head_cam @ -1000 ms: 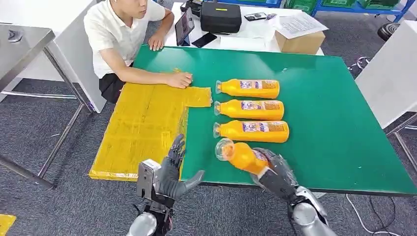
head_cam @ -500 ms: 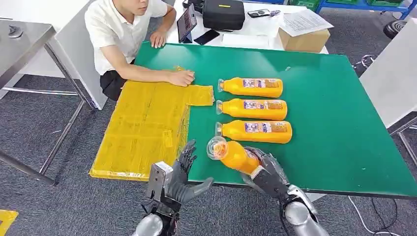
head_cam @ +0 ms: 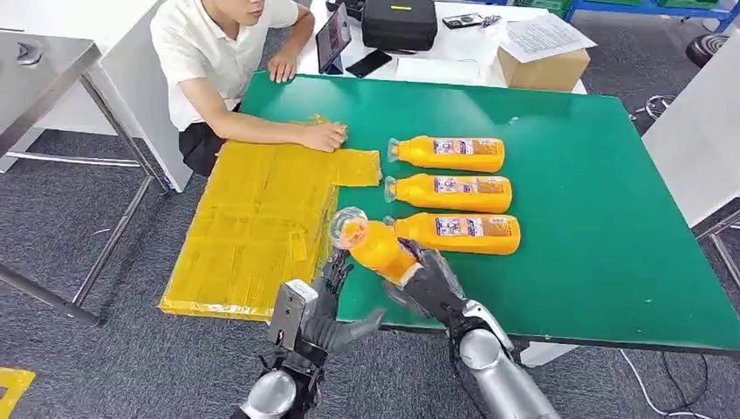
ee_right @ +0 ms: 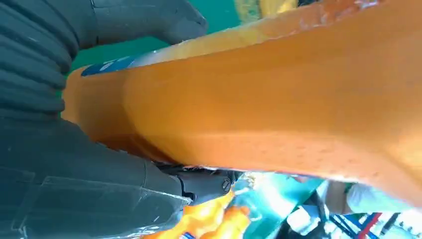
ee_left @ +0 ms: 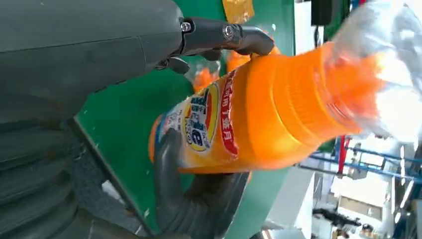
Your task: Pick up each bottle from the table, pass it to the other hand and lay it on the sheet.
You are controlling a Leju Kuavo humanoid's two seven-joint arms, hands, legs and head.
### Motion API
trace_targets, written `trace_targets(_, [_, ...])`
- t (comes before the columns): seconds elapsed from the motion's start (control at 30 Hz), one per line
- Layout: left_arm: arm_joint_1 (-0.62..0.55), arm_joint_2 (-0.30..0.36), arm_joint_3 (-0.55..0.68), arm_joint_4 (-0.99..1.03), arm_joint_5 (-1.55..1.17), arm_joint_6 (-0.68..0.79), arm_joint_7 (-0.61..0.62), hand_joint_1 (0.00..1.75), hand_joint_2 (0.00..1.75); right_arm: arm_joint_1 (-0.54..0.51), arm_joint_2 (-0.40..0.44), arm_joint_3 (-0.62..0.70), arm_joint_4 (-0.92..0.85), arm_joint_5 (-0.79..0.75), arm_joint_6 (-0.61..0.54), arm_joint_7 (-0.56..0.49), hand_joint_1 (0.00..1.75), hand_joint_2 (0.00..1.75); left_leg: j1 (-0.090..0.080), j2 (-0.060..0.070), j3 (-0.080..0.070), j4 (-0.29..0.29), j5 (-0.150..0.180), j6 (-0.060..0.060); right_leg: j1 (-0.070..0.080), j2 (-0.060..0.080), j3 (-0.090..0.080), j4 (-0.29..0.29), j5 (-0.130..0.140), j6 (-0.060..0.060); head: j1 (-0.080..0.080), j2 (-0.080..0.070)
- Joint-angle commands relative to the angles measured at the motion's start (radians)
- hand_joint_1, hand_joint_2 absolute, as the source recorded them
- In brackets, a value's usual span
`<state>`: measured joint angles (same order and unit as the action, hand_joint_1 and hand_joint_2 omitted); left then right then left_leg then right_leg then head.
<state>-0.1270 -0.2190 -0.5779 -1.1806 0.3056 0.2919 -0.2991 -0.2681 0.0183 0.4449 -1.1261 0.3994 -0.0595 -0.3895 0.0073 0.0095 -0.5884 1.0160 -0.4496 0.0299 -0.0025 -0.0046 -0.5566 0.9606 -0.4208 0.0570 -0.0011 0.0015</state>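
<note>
Carrying the bottle [head_cam: 377, 248] leftward: over the last second the right hand [head_cam: 429, 281] has swung it from the near table edge up and across, so its clear cap end now hangs above the seam where the green table [head_cam: 611, 218] meets the yellow sheet [head_cam: 253, 218]. Right hand grips the lower body of the bottle, fingers wrapped round it; bottle tilted, cap end up and toward the sheet.

Left hand [head_cam: 327, 305] has shifted a little too and now sits just under and beside the bottle, palm up, fingers spread wide, thumb out. Holds nothing as far as the head view shows. In the left wrist view the bottle lies very close to the palm, one dark finger [ee_left: 234, 37] curving over its far side; whether it touches I cannot tell.

Three more bottles [head_cam: 449, 192] lie in a row on the table, caps toward the sheet, unmoved. A person's hand [head_cam: 323, 137] rests on the far corner of the sheet, as before.

Judgement: handover about to happen, not yet made. First bottle of four, so early in the task. Left hand must close round the upper body before the right lets go; the tilt makes a slip the likely fault.
</note>
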Motion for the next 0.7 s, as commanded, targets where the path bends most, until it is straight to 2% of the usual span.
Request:
trace_targets(0.03, [-0.087,-0.028,0.043,0.152,0.039,0.056,-0.016,0.00,1.75,-0.080,0.058,0.198,0.046,0.056,-0.048,0.035,1.75,1.75,0.000,0.003,0.002,-0.001,0.000,-0.002,0.000,0.004,0.000,0.001,0.000,-0.002,0.000,0.000])
trace_targets(0.3, [-0.108,-0.042,0.060,0.181,0.081,0.096,-0.026,0.00,1.75,-0.077,0.030,0.289,-0.013,0.112,-0.110,0.047,1.75,1.75,-0.001,0.000,0.001,0.000,0.000,-0.002,-0.001,0.001,-0.001,0.002,-0.001,-0.001,0.000,0.000])
trace_targets(0.4, [-0.100,-0.039,0.055,0.147,0.173,-0.008,0.002,0.00,1.75,-0.096,0.033,0.327,-0.020,0.093,-0.107,0.054,1.75,1.75,-0.001,0.000,0.001,0.000,0.000,-0.002,-0.002,0.001,-0.002,0.003,-0.001,-0.002,0.000,0.000])
trace_targets(0.43, [-0.084,-0.036,0.073,0.114,0.253,-0.090,0.032,0.00,1.75,-0.111,0.036,0.340,-0.010,0.077,-0.091,0.046,1.75,1.75,-0.001,0.001,0.001,0.000,0.000,-0.002,-0.001,0.002,-0.002,0.003,-0.001,-0.002,0.000,0.000])
trace_targets(0.53, [-0.059,-0.012,0.061,0.030,0.249,-0.087,0.007,0.00,1.75,-0.123,0.037,0.349,0.020,0.052,-0.081,0.048,1.75,1.75,-0.001,0.002,0.000,0.000,0.000,-0.001,-0.001,0.002,-0.002,0.002,0.000,-0.001,0.000,0.000])
trace_targets(0.7, [-0.057,-0.011,0.059,0.023,0.249,-0.083,0.011,0.00,1.75,-0.123,0.034,0.349,0.023,0.049,-0.083,0.045,1.75,1.75,-0.002,0.000,0.001,0.000,0.000,-0.002,-0.002,0.000,-0.001,0.002,-0.001,-0.002,0.000,0.000])
